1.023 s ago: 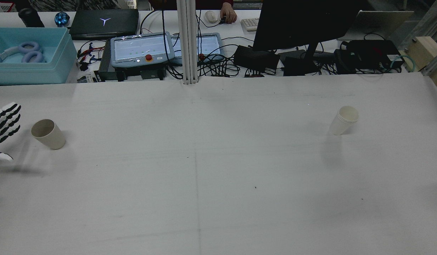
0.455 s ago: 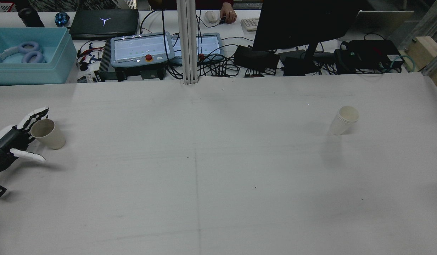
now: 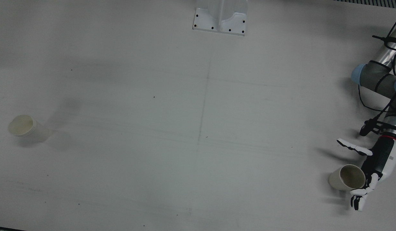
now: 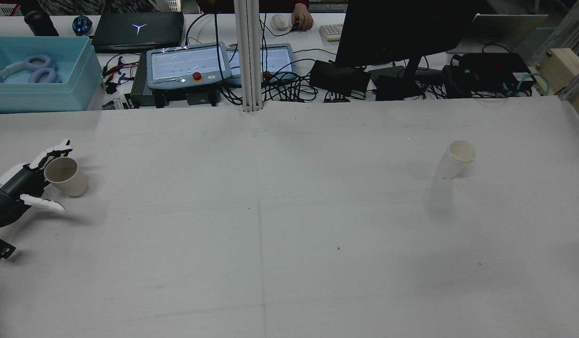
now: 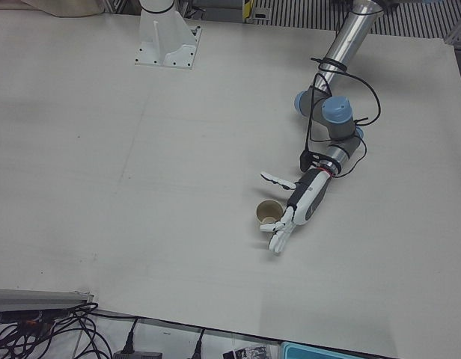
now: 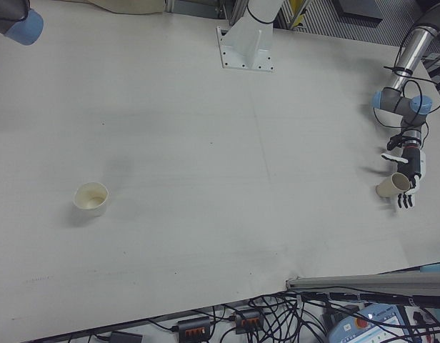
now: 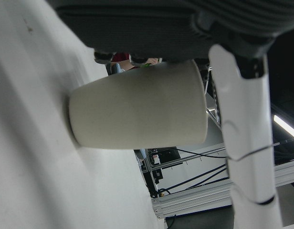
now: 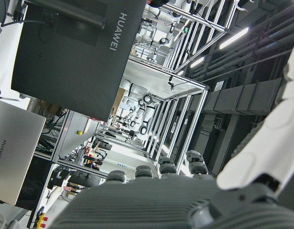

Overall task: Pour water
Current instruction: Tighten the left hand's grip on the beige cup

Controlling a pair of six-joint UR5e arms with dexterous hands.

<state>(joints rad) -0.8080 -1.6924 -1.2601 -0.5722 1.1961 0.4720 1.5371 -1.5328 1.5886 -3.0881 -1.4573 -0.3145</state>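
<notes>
A beige paper cup (image 4: 66, 177) stands upright at the table's left side in the rear view. My left hand (image 4: 24, 183) is open around it: the fingers (image 4: 54, 152) reach behind the rim and the thumb (image 4: 42, 203) sticks out in front. The cup (image 3: 347, 178) sits close against the palm of the left hand (image 3: 373, 165), and it fills the left hand view (image 7: 137, 109). A white stack of cups (image 4: 456, 159) stands far to the right, alone. My right hand (image 8: 161, 205) shows only in its own view, pointing level at the room with nothing in it.
Behind the table's far edge are a blue bin (image 4: 40, 75), two teach pendants (image 4: 188, 65), a post (image 4: 249, 56), a monitor (image 4: 402, 33) and cables. A person's hand (image 4: 302, 19) rests on a mouse. The arm pedestal (image 3: 220, 19) stands at the robot's edge.
My left hand came in from the table's left edge and turned, so its fingers now curl behind the beige cup. The cup has shifted slightly right. The white cups have not moved.
</notes>
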